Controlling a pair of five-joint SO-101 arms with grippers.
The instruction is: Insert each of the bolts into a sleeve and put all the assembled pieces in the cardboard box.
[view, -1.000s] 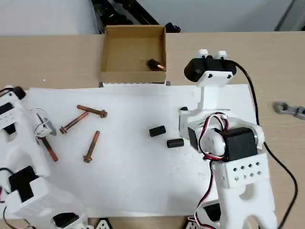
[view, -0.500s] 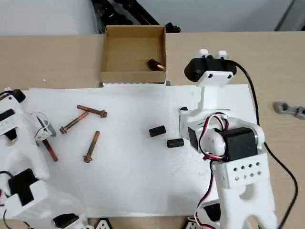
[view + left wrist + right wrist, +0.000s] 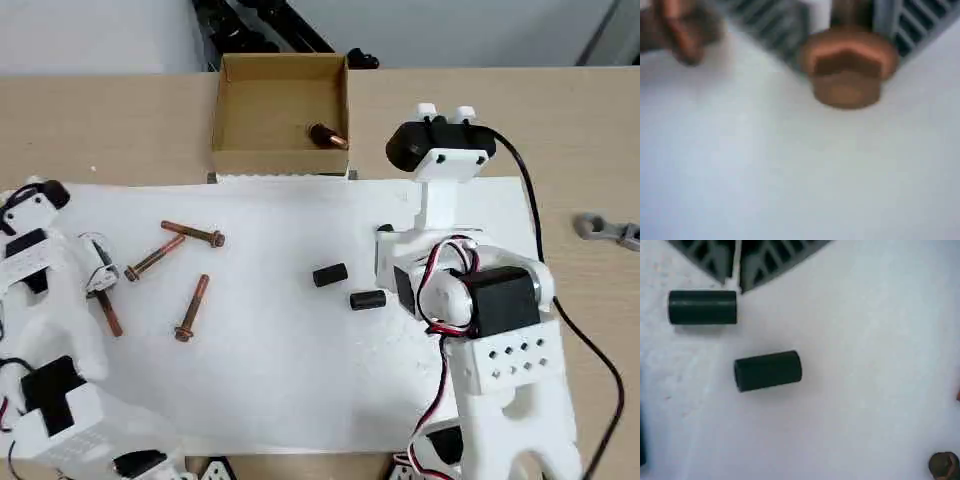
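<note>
At the table's left, my left gripper (image 3: 97,282) is open around a copper bolt (image 3: 108,312). The bolt's head (image 3: 847,75) looms close over the white paper between the ribbed fingers (image 3: 920,20). Three more bolts (image 3: 192,233) (image 3: 155,257) (image 3: 192,307) lie loose on the paper to its right. Two black sleeves (image 3: 330,274) (image 3: 368,298) lie side by side mid-paper, also seen as sleeves (image 3: 767,370) (image 3: 702,306). My right gripper (image 3: 736,270) is shut and empty, just beside the nearer sleeve. The cardboard box (image 3: 230,110) at the back holds one assembled piece (image 3: 328,135).
White paper (image 3: 280,380) covers the middle of the wooden table. A metal wrench (image 3: 605,230) lies at the far right. The right arm's body (image 3: 480,310) stands over the paper's right side. A bolt head (image 3: 943,465) shows in a corner of the right wrist view.
My left arm has shifted slightly to the right. The right arm, sleeves and loose bolts have stayed put.
</note>
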